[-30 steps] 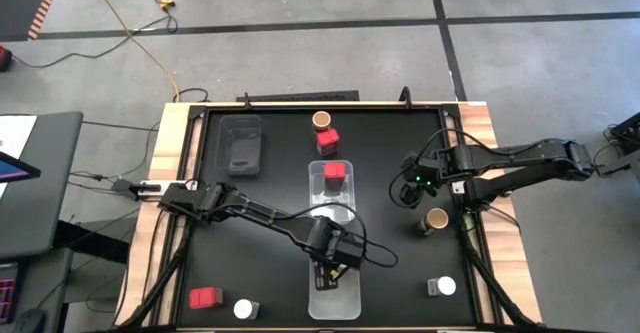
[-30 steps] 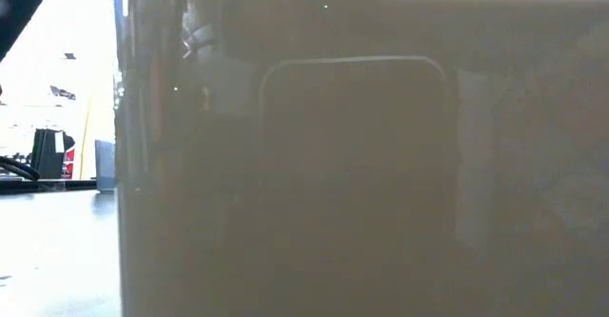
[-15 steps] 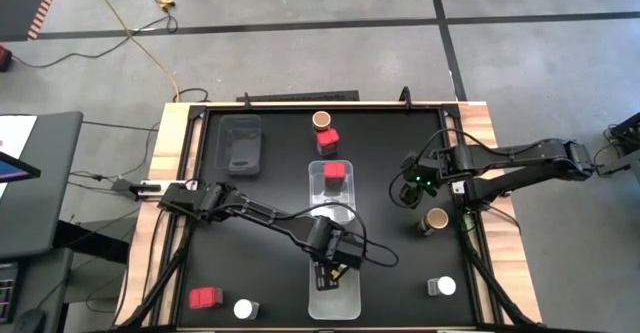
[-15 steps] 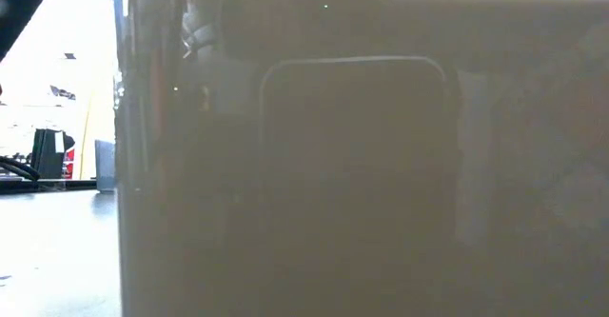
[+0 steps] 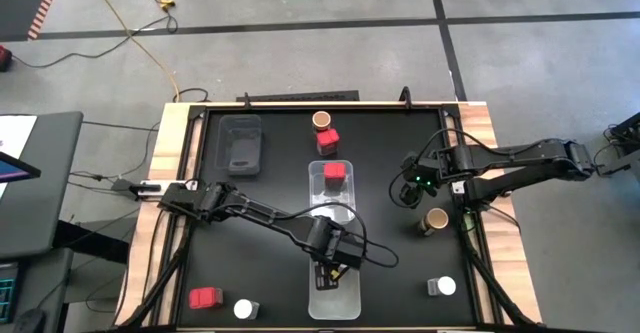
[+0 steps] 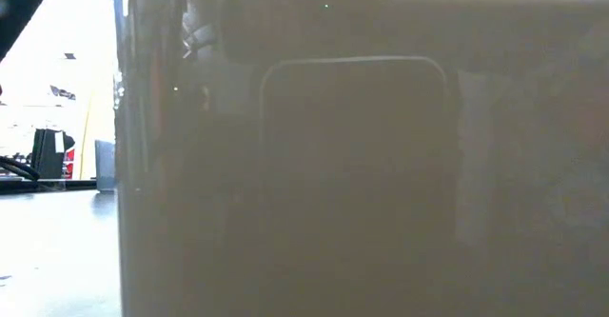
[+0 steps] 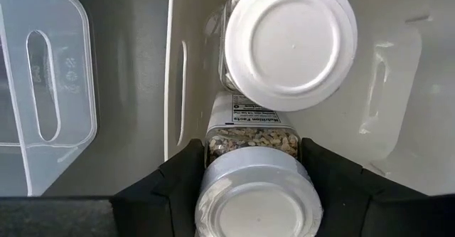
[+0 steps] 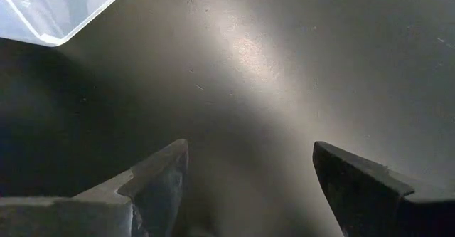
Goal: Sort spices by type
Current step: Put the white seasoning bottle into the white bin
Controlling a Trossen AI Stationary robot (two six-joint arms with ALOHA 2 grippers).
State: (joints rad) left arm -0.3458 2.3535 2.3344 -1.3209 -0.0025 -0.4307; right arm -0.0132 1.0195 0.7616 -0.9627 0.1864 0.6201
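My left gripper (image 5: 333,268) reaches down into the near clear tub (image 5: 350,303) in the middle of the table and is shut on a white-lidded jar (image 7: 257,207). A second white-lidded jar (image 7: 290,43) stands in the same tub just beyond it. A red box (image 5: 335,176) sits in the far clear tub (image 5: 316,185). Loose on the table are a brown-topped jar (image 5: 321,121), a red box (image 5: 328,139), a brown-topped jar (image 5: 434,220), a white-lidded jar (image 5: 443,286), a red box (image 5: 205,298) and a white-lidded jar (image 5: 243,310). My right gripper (image 5: 408,189) hangs open over bare table. My left gripper pinches the white-lidded jar at its upper part, by the lid's rim (image 7: 206,194), one finger (image 7: 178,187) on each side. The fingers come from above, pointing down into the tub. The jar leans a little, showing its label (image 7: 252,116). Its base is hidden, so I cannot tell whether it rests on the tub's floor.
A dark grey tray (image 5: 242,145) lies at the far left of the black table. A pale translucent wall (image 6: 362,165) right at the lens fills most of the low view. My right gripper (image 8: 249,187) sees only bare table and a tub corner (image 8: 57,9).
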